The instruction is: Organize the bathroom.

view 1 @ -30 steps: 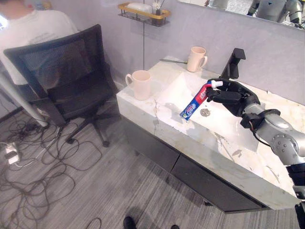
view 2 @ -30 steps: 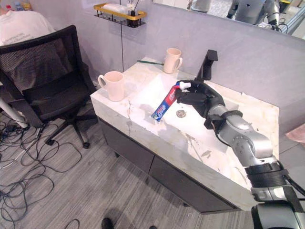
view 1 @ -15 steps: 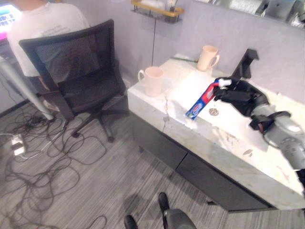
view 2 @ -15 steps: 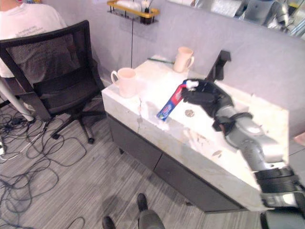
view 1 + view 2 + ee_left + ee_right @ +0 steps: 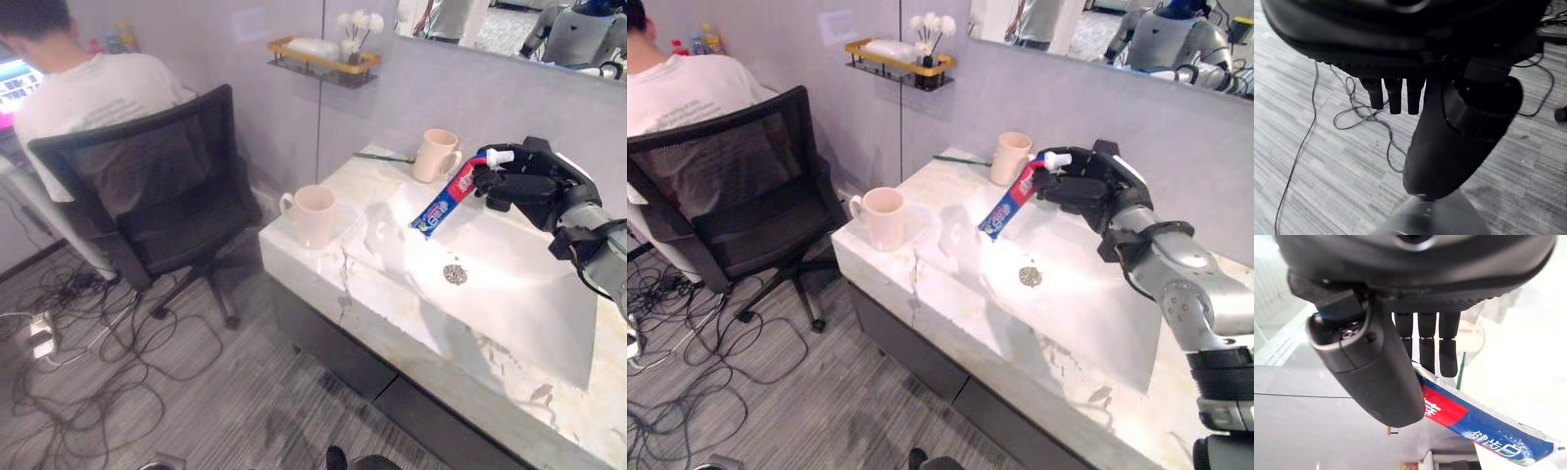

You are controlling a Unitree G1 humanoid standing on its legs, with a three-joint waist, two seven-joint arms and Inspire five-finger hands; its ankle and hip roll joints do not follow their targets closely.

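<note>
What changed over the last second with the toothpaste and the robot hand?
The right robot hand, gripping the toothpaste tube throughout, carried it from above the sink basin's front toward the back mug. The camera also shifted. The front mug stayed put, and the left robot hand moved.

Vanity top point(image 5: 323, 264): pale veined stone, polished, with a smooth glossy basin point(image 5: 529, 294). Drain point(image 5: 454, 273): bright metal. Two mugs point(image 5: 312, 214) point(image 5: 435, 155): cream glazed ceramic, slight sheen. Toothpaste tube point(image 5: 1011, 204): glossy printed plastic, smooth white cap. Right hand point(image 5: 1087, 181): matt black plastic casing. Chair point(image 5: 147, 186): black woven mesh back, matt frame. Wall shelf point(image 5: 318, 61): gold-toned metal rim. Floor point(image 5: 196, 392): grey wood-grain planks, matt. Person's shirt point(image 5: 88, 93): white cloth
</note>
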